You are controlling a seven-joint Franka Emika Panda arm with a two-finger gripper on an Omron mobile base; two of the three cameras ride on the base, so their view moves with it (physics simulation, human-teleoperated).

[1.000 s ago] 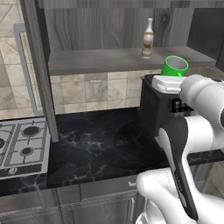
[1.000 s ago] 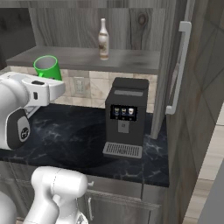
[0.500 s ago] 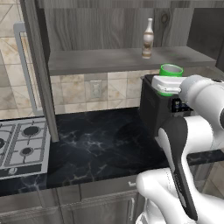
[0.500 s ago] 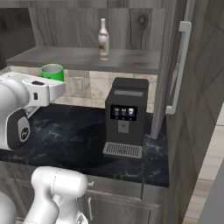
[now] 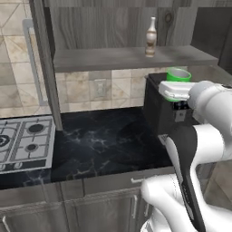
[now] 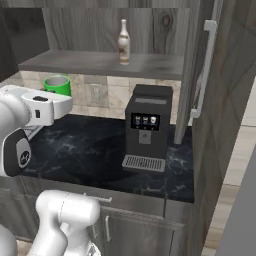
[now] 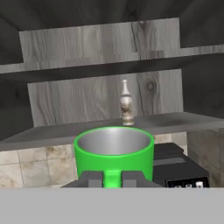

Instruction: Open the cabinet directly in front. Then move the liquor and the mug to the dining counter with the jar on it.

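Jaws clamped together on the handle of the mug (image 7: 113,153), gripper (image 7: 112,178) at 6 o'clock in the hand view, both finger pads (image 7: 93,179) pressed against the green tab between them. Mug upright, mouth up, pale inside, held in the air clear of the shelf and in front of the coffee machine (image 6: 146,127), to its left. Seen in the left base view at 2 o'clock, mug (image 5: 178,74) poking up behind the white hand; in the right base view at 9 o'clock (image 6: 57,84).

Liquor (image 7: 126,104) upright on the cabinet (image 7: 100,52) shelf, at 12 o'clock beyond the mug, well apart from it. Label on the bottle too blurred to read. Cabinet doors swung open, bar handle (image 6: 203,67) at 2 o'clock. Machine's small screen lit, icons illegible. Hob (image 5: 25,142) at 9 o'clock on the counter (image 5: 104,145).
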